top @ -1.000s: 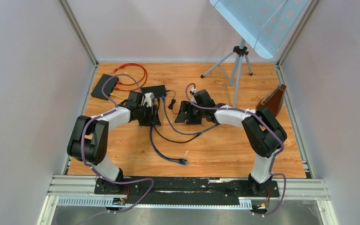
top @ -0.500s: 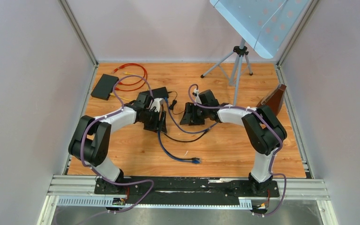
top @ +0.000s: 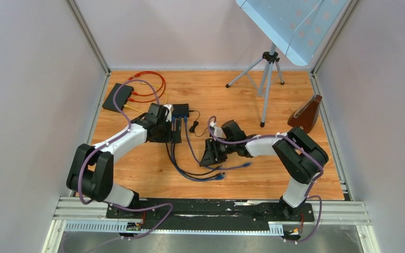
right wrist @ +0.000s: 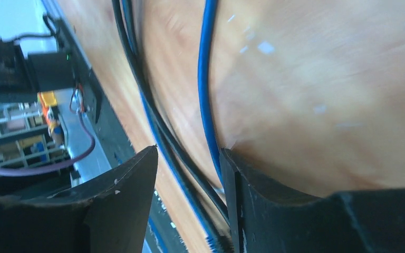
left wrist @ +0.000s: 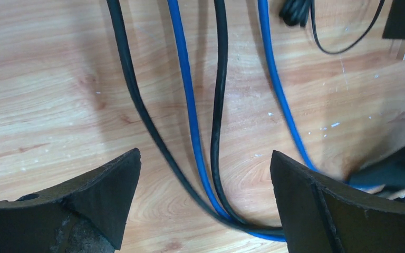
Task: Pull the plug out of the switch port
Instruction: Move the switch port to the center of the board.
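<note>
L end effector [left wrist: 205, 155] spread wide over blue cables [left wrist: 188, 100] + black cables [left wrist: 219, 79] on worktop [left wrist: 42, 79], just beside switch [top: 180, 110]. R end effector [right wrist: 189, 151] part-spread, cables in gap, not clamped. Loose blue plug [top: 220, 177] lies on worktop nr R end effector; other blue plugs sit in switch.

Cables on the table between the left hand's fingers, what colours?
Two blue cables and two black cables, clearest in the left wrist view.

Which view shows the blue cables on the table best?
Left wrist: two blue cables run sharp and close up, side by side. Top external shows them small and partly hidden by the grippers; right wrist shows them blurred and partly cut off.
</note>
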Tool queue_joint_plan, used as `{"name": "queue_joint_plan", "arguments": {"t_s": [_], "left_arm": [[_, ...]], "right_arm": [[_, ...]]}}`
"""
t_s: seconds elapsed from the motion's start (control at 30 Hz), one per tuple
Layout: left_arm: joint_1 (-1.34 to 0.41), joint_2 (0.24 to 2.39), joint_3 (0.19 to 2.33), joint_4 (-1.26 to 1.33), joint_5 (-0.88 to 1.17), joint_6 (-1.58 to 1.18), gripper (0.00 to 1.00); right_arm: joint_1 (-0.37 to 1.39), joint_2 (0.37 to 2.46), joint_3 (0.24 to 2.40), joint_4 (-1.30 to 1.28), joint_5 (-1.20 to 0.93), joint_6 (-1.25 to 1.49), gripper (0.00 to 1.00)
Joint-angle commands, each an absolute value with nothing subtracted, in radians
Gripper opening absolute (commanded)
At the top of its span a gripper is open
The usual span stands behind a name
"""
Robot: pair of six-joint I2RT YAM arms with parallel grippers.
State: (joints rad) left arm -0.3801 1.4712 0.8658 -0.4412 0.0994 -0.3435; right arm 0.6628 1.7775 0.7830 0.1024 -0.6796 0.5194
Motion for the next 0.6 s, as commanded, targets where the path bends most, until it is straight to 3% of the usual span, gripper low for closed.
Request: {"name": "queue_joint_plan", "arguments": {"t_s": [0.0,0.3,0.57], "left_arm": [[-0.379,1.411,0.852,-0.39,0.01,-0.403,1.0],[-0.284,1.471,0.876,-0.368,0.016,-0.399,1.0],[-0.121,1.527,0.967,-0.28,0.169,-0.42,1.0]], "right_arm": [[0.777,1.813,0.649,-0.021,-0.541,0.554,0.53],[0.863,1.687,0.485,0.114,-0.479,0.708,0.53],[0.815,1.554,0.86,-0.216,-0.26,0.528,0.68]]}}
